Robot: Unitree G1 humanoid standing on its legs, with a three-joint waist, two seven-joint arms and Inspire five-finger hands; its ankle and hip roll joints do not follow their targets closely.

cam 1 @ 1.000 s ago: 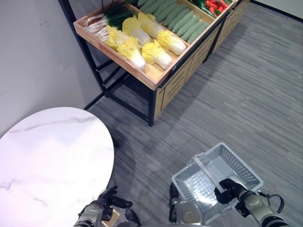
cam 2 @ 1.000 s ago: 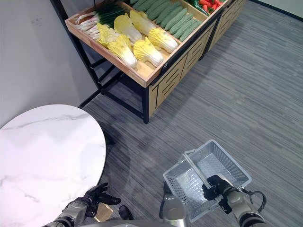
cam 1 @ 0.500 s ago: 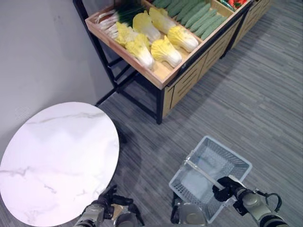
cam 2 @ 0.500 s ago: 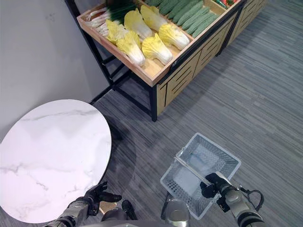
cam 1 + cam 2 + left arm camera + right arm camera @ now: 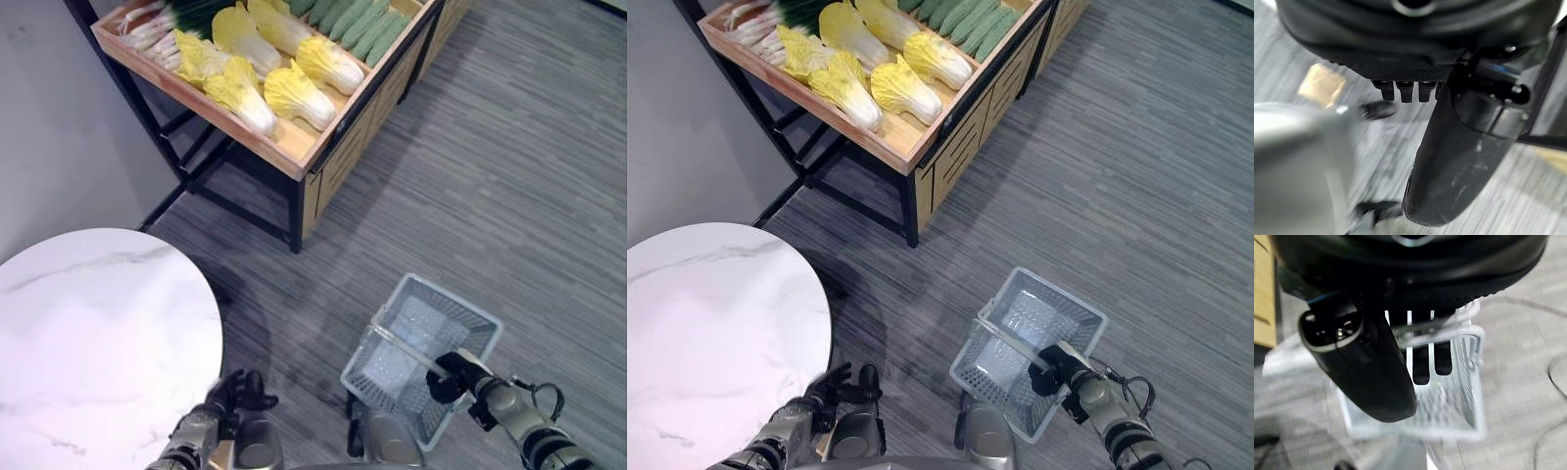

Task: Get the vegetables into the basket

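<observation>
While your right hand (image 5: 453, 375) hangs low at the near right, its fingers are curled round the handle (image 5: 411, 350) of the pale mesh basket (image 5: 476, 321), and the right wrist view shows the same: dark fingers (image 5: 1421, 363) wrapped over the thin bar with the basket's wire wall below them. The basket hangs over the grey striped carpet (image 5: 509, 166), and you can see nothing lying in it. Your left hand (image 5: 235, 390) sits at the near left, just beside the edge of the round white marble table (image 5: 88, 323); in its own wrist view the fingers (image 5: 1402, 90) are open with the thumb held apart from them, holding nothing. Further off, beyond a stretch of bare carpet, you have the wooden produce stand (image 5: 304, 147) on black legs, well apart from the basket. The vegetables are all there: yellow-leafed cabbages (image 5: 294, 95) lie in the nearest compartment, a bunch of green onions (image 5: 162, 18) at its far left corner, and a row of cucumbers (image 5: 367, 24) in the compartment beyond. None of the vegetables is in either hand.
</observation>
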